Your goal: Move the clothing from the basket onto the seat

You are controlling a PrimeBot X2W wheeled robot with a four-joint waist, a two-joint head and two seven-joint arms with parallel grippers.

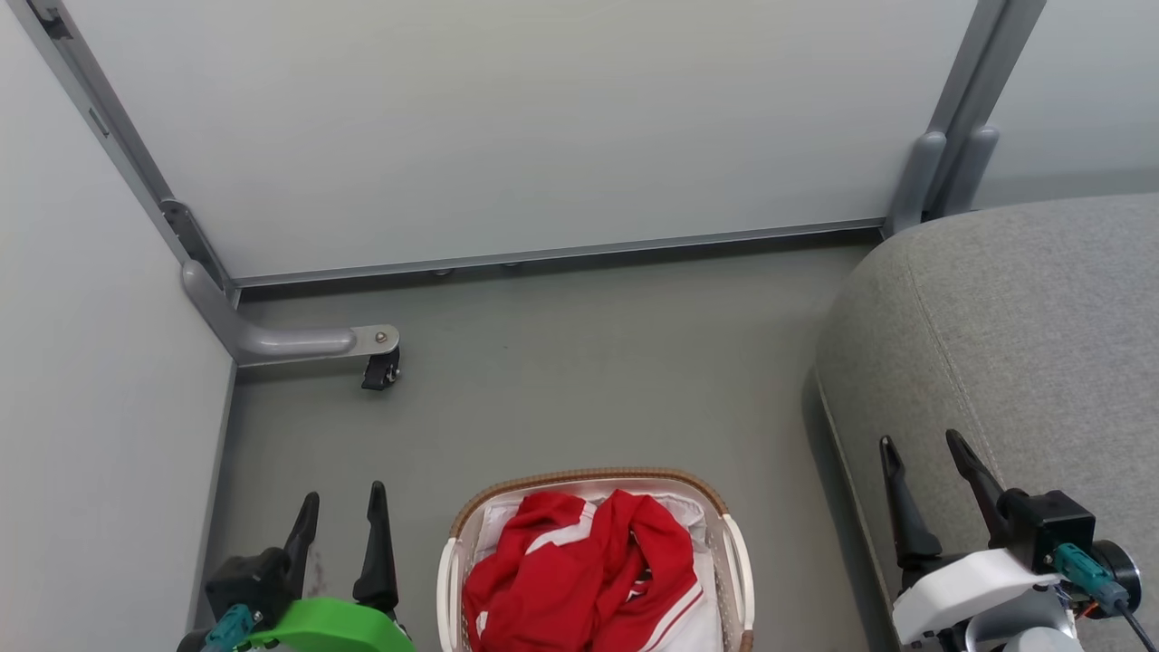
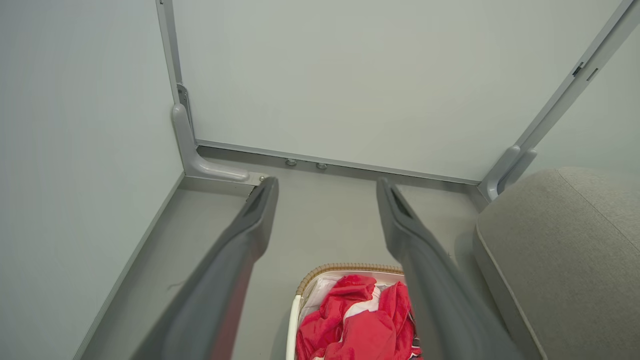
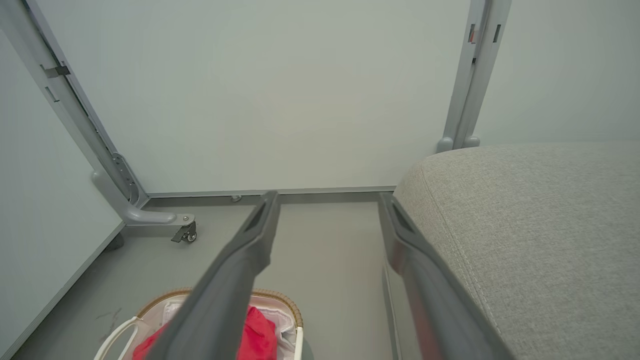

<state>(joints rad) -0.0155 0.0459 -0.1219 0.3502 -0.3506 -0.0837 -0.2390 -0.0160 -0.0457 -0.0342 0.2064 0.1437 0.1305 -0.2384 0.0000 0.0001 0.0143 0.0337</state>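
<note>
Red clothing with white stripes lies bunched in the white basket with a brown woven rim, low in the middle of the head view. The grey seat rises at the right. My left gripper stands open to the left of the basket, empty. My right gripper is open over the seat's front edge, empty. The left wrist view shows the clothing and basket between my open fingers. The right wrist view shows the clothing, the basket and the seat.
Pale partition panels wall in the grey floor at the back and left. A grey frame foot with a small black caster juts out from the left corner. A white sheet lines the basket under the red fabric.
</note>
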